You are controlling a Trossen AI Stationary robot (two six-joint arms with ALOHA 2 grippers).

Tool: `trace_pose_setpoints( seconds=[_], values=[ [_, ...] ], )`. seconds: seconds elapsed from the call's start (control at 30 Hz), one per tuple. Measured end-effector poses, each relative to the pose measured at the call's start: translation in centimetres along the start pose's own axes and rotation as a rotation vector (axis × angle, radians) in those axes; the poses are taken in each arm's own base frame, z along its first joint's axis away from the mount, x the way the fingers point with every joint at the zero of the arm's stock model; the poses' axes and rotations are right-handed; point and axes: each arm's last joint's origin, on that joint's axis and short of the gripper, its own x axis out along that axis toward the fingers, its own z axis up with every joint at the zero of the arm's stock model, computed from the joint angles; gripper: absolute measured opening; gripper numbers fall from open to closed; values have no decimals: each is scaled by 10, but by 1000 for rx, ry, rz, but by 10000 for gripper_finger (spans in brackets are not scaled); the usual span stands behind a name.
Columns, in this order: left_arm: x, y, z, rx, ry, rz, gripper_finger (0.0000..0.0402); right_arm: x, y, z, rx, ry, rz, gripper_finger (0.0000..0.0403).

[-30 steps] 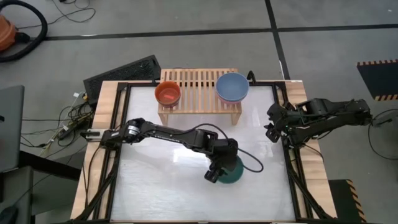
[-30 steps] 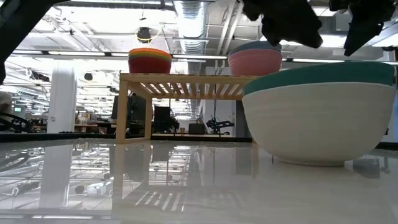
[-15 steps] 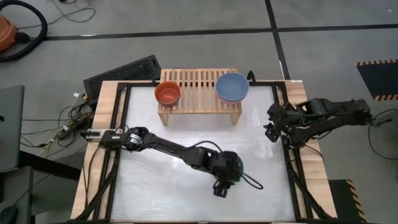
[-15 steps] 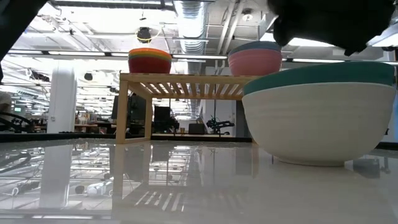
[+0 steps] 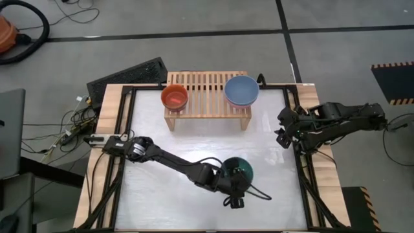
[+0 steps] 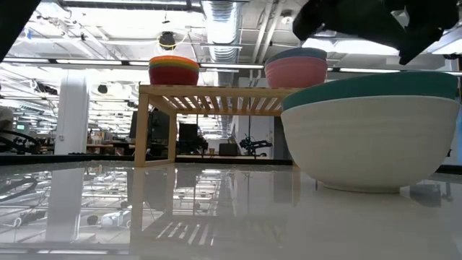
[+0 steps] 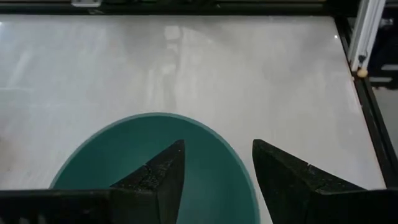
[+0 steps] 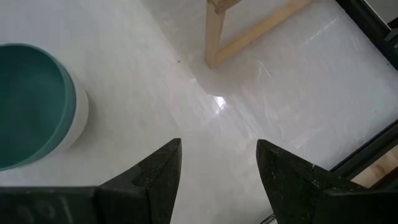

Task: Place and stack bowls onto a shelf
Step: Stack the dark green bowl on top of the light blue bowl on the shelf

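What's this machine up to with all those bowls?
It is putting bowls onto the wooden shelf. An orange-red stack and a blue bowl on a pink one already sit on top. The left gripper hangs open over the rim of the teal bowl, which is nested in a cream-white bowl on the table. The right gripper waits open at the table's right edge.

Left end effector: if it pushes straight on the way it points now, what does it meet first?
Probably the teal bowl's rim: the left end effector, open, straddles it, one finger over the inside. Depth is unclear.
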Motion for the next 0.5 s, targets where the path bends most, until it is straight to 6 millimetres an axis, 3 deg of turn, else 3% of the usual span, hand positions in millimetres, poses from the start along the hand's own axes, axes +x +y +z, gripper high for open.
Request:
trace_pose_setpoints(
  seconds=[0.5],
  values=[
    [4,-21,-20,-14,20,39,172,0,0,0,1,0,0,234]
  ],
)
